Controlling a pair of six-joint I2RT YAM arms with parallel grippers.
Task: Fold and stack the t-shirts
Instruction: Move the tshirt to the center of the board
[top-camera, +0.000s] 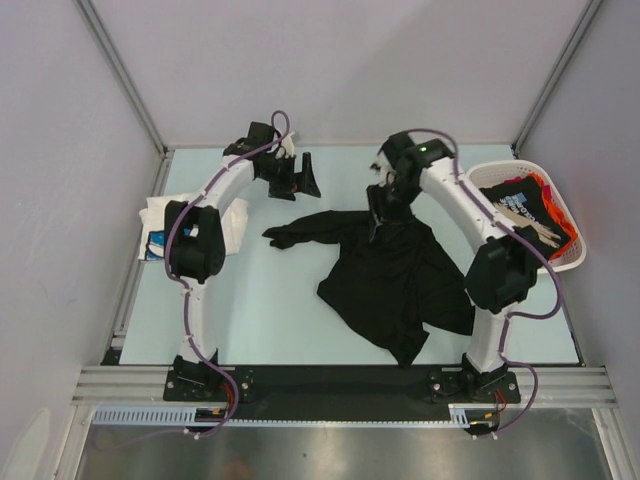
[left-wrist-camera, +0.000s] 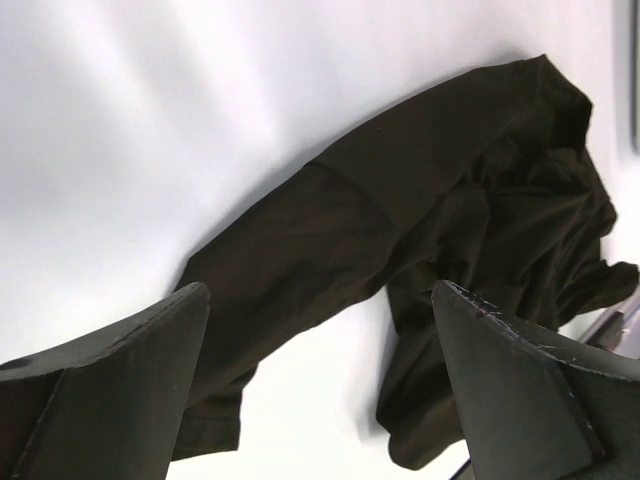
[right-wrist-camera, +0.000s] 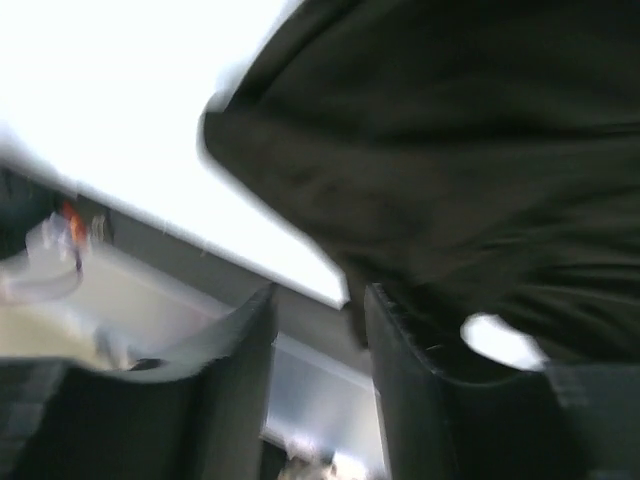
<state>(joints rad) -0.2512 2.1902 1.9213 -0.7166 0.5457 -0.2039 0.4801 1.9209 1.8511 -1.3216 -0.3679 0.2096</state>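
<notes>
Lying beyond the spread-jawed left gripper (left-wrist-camera: 320, 297), black t-shirt (top-camera: 390, 272) is below right gripper (right-wrist-camera: 318, 300), not gripped.

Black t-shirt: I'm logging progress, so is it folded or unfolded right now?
Unfolded. The black t-shirt lies crumpled on the table, one sleeve stretched out sideways, with no neat folded edges.

No legible text anywhere. White print on the dark tee (top-camera: 515, 208) in the basket (top-camera: 566, 264), right edge: too small. Blue marks on the white tee (top-camera: 236, 225), left edge: unreadable.
</notes>
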